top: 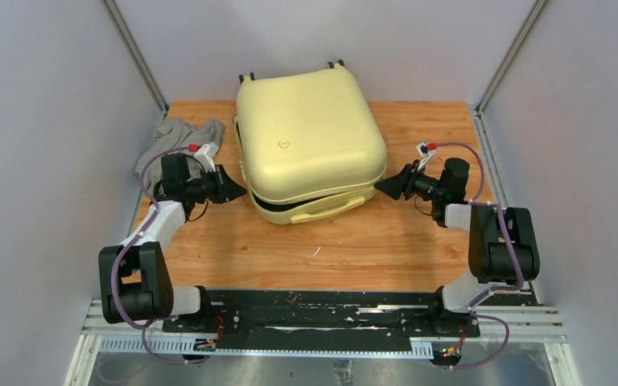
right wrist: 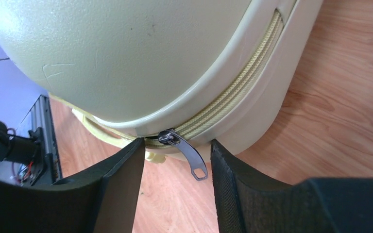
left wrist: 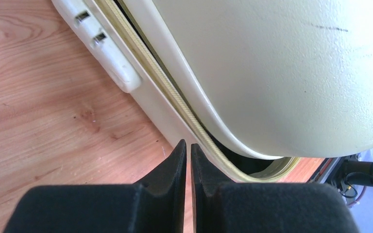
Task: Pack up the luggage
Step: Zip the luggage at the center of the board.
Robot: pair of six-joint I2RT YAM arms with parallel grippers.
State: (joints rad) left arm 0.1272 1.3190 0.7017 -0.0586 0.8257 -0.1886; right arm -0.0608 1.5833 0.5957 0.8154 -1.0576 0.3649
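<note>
Zipper pull (right wrist: 190, 158): between right jaws, at luggage (top: 310, 137) corner.
Right jaws: open, astride it.
Left jaws: closed, empty.

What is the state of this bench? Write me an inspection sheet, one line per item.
Surface: wooden table, light grain.
Job's things: luggage lies flat mid-table, lid down, near edge gaping, zip partly open; zipper pull hangs at its right near corner.
Clutter: grey cloth crumpled at the far left, outside the case.
Grippers: left gripper shut, empty, at the case's left near corner; right gripper open, fingers either side of the pull, not clamped.
Cables: purple cables run along both arms.
Surroundings: pale walls; metal base rail at the near edge.
</note>
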